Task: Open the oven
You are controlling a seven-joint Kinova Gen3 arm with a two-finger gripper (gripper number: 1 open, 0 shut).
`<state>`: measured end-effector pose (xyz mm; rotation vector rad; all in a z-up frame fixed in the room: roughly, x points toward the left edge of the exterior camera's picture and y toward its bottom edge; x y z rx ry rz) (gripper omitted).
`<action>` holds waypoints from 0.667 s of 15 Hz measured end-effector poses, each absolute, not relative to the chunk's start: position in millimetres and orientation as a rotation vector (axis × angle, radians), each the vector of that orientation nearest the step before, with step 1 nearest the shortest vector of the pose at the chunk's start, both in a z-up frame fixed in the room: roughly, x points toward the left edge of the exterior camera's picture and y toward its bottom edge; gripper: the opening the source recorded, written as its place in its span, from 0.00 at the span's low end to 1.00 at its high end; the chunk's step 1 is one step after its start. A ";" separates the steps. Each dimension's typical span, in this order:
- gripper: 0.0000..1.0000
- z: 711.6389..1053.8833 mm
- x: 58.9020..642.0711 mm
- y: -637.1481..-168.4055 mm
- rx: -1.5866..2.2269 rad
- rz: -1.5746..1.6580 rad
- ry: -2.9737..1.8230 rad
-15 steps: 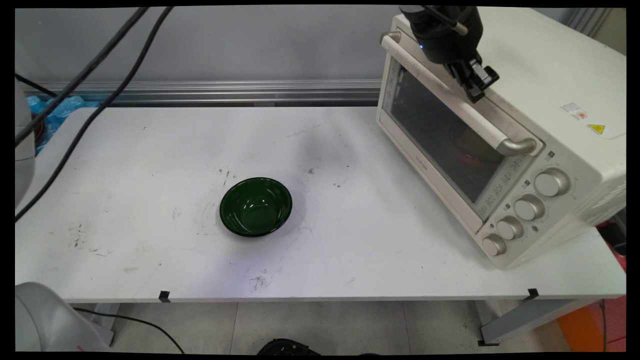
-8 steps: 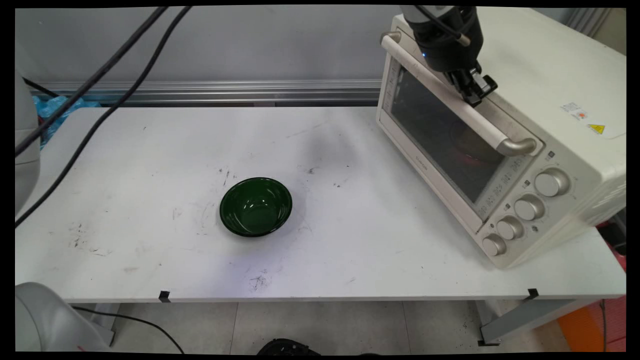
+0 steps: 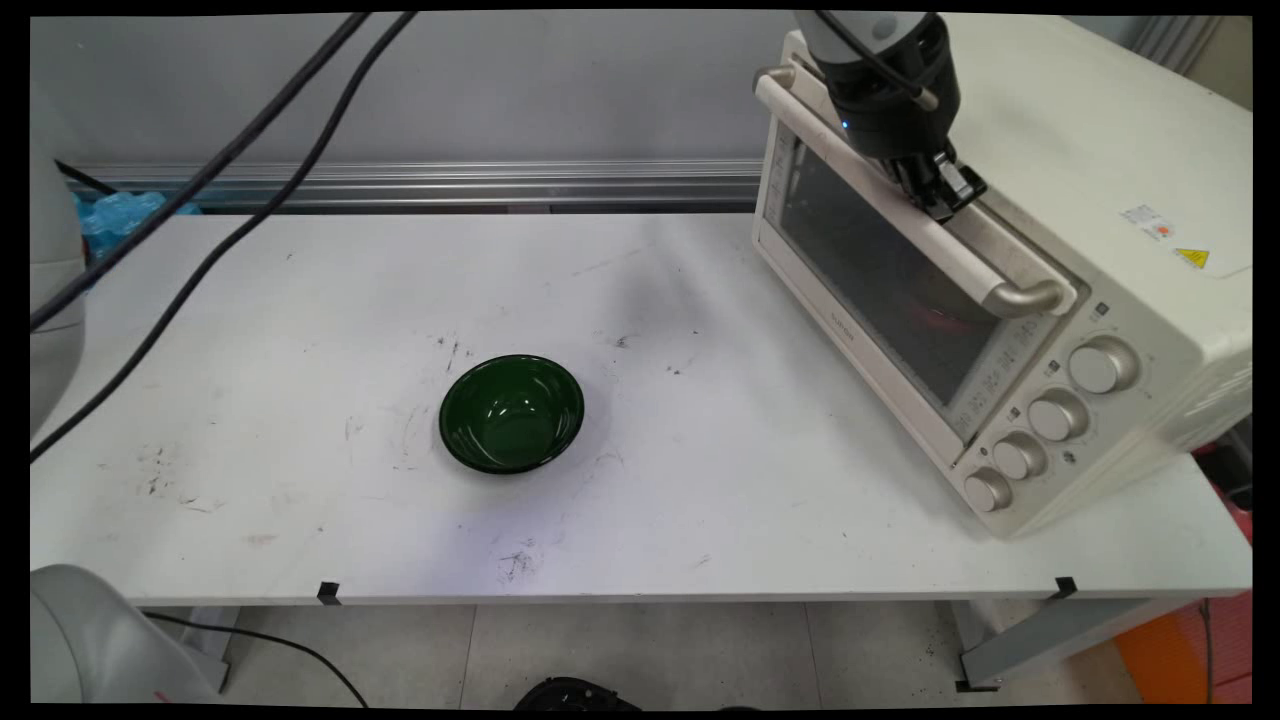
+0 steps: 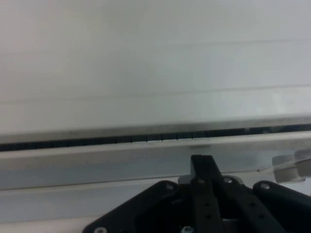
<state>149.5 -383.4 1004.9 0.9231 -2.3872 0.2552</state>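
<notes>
Gripper [image 3: 948,196] hooked behind the oven door handle [image 3: 905,205]; since a second ago the door top has tipped slightly outward from the toaster oven [image 3: 1090,200]. Arm descends steeply from the top edge. Green bowl [image 3: 512,412] sits well apart on the table [image 3: 300,300].

Cream oven [image 3: 1090,200] door [image 3: 880,290] slightly ajar
</notes>
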 end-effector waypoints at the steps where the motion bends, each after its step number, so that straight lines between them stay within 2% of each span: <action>1: 0.00 1004.1 149.8 -382.7 0.927 0.253 -2.391; 10: 0.00 998.8 163.0 -370.2 0.945 0.236 -2.439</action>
